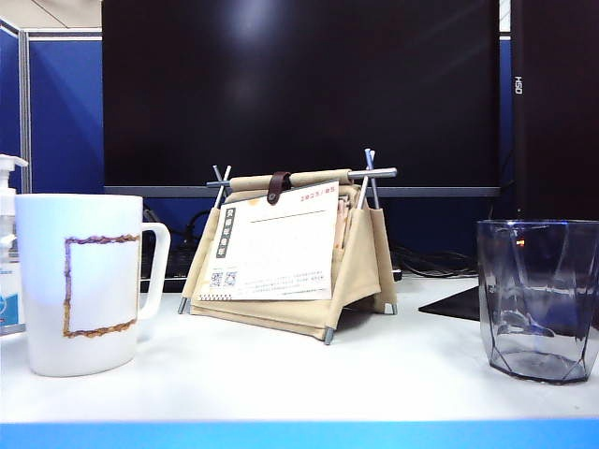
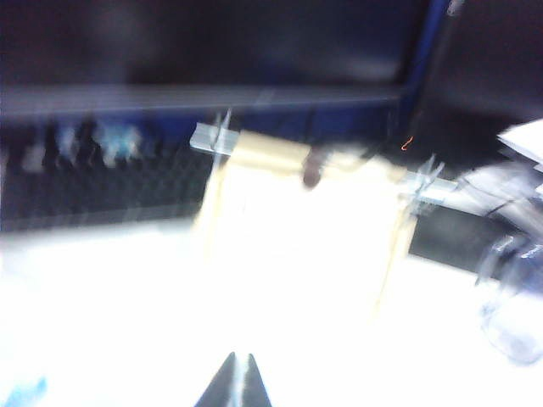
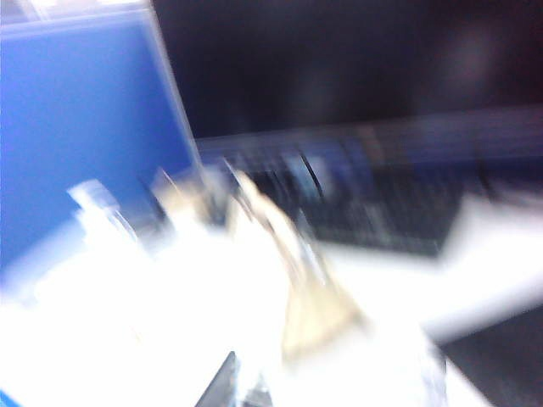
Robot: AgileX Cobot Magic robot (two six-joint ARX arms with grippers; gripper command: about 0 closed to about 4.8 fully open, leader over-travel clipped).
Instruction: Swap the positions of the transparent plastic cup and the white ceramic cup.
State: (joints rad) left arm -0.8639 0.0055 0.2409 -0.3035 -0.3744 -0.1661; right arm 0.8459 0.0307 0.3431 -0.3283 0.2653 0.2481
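The white ceramic cup (image 1: 84, 281) stands upright at the front left of the white table, handle to the right and a brownish rectangle outline on its side. The transparent plastic cup (image 1: 538, 299) stands upright at the front right, with faceted lower walls. Neither arm shows in the exterior view. In the blurred left wrist view my left gripper (image 2: 235, 363) is shut and empty over the bright table, with the transparent plastic cup (image 2: 513, 305) well off to one side. In the blurred right wrist view my right gripper (image 3: 246, 366) is shut, with nothing seen between its fingers.
A beige canvas holder (image 1: 351, 262) on metal rods, with a card calendar (image 1: 276, 243) leaning on it, stands mid-table between the cups. A pump bottle (image 1: 7, 234) stands behind the mug at the far left. A large dark monitor (image 1: 299, 89) and a keyboard (image 3: 382, 216) fill the back.
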